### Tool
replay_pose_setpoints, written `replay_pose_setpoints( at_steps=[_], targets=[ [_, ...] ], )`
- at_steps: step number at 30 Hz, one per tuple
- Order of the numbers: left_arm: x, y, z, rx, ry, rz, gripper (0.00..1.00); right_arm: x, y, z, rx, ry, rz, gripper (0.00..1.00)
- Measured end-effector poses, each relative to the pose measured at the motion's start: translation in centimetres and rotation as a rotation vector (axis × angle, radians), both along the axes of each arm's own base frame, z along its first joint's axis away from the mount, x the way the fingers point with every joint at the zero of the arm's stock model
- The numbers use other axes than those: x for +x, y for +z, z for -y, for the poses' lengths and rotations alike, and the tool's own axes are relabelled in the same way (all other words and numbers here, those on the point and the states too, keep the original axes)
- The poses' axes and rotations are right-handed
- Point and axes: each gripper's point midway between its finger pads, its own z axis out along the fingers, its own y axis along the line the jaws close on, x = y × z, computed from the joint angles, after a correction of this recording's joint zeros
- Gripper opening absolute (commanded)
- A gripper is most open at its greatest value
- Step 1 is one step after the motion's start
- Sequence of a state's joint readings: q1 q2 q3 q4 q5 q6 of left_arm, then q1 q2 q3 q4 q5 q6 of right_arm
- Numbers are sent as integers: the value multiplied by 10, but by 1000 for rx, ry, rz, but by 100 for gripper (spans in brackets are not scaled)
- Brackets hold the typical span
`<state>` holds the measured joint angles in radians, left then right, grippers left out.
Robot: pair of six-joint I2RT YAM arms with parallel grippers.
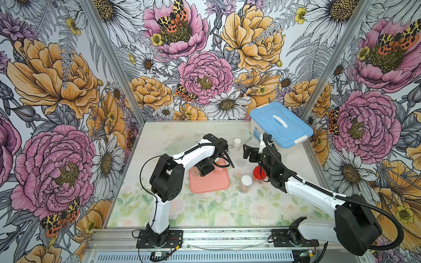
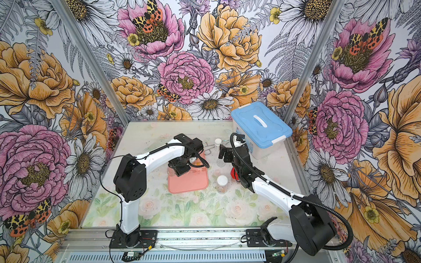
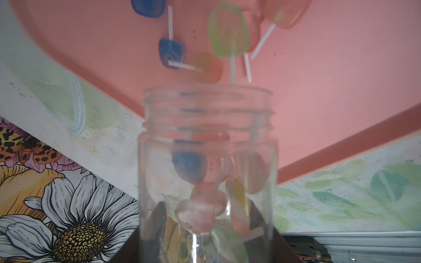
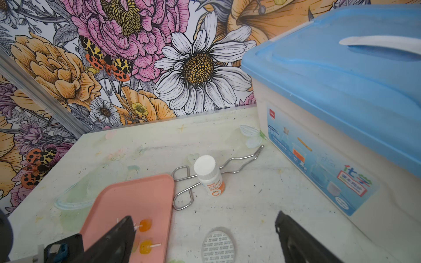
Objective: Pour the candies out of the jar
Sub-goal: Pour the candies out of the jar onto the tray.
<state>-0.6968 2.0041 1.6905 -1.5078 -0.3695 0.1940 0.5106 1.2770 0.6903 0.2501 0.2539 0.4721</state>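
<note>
The candies (image 3: 229, 29) are split between two places: a handful of tiny lollipops with blue, green and orange-pink heads lie on the pink tray (image 3: 330, 79), and a bunch more, blue, pink and yellowish, are sitting inside the clear jar (image 3: 208, 127). The jar has no lid and its open mouth points at the tray, just above the spilled ones. The left gripper (image 1: 200, 173) has its fingers (image 3: 159, 218) clamped tight on the jar's body; you can see them as dark shapes through the plastic. In both top views that arm reaches over the tray, with the jar tipped over its far end.

The right gripper (image 1: 249, 152) hangs above the table (image 4: 262, 205) beside the tray with its fingers (image 4: 114, 239) spread wide and nothing between them. Below it lies a round printed disc (image 4: 217, 247). A bit further back there's a small vitamin bottle (image 4: 208, 175) with a white cap, standing right against a pair of metal tongs (image 4: 183, 190). The big storage box (image 4: 341, 79) with a blue lid sits in the far corner on the right arm's side. Closer to the robot, next to the tray, are a white-lidded jar (image 1: 246, 182) and a red-lidded jar (image 1: 258, 173), the red one partly hidden behind the right arm
</note>
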Motion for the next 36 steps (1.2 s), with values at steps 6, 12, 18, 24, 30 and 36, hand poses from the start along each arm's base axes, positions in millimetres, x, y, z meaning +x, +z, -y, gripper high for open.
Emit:
replay_pose_setpoints(
  at_steps=[6,12,18,24,30,36],
  targets=[
    [-4,1,-1,37,-22,4,0,-1,-2,0,4,-1,-5,99],
    [-6,5,-7,90,-36,13,0,-2,-1,0,8,2,-2,100],
    [-11,7,-1,102,-63,15,0,-6,12,2,29,3,28,99],
    [-1,-8,-23,129,10,-31,0,-7,13,2,29,4,29,99],
    [-2,7,2,70,-65,34,0,-7,12,3,27,3,25,99],
    [0,1,-8,76,-34,20,0,-7,12,3,27,4,25,99]
  ],
)
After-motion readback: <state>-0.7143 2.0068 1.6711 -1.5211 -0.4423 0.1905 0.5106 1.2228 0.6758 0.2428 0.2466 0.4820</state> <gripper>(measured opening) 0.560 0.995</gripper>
